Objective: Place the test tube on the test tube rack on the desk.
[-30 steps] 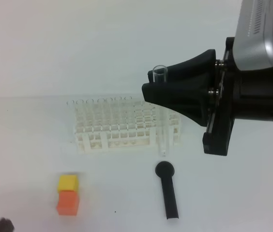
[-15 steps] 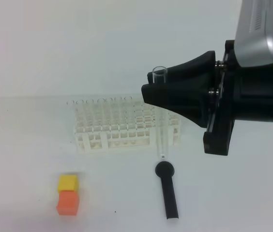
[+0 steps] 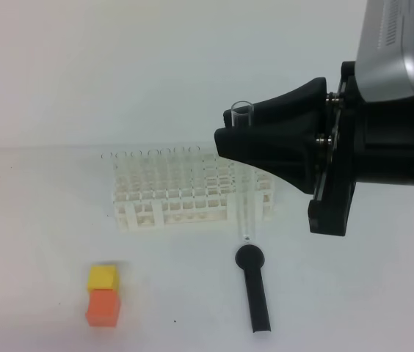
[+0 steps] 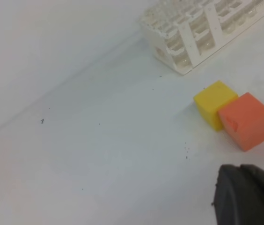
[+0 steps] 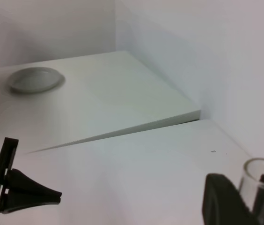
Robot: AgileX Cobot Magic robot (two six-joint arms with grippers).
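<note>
Clear glass test tube point(image 3: 245, 176) hangs upright, clamped near its rim by the right gripper point(image 3: 238, 136).

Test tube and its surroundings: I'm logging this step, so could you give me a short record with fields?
tube: test tube upright, held near its rim by the right tool
tube position: lower end above the desk, in front of the rack, not in a hole
left tool: shut, holding nothing
nearby: black stick, yellow block touching orange block
</note>
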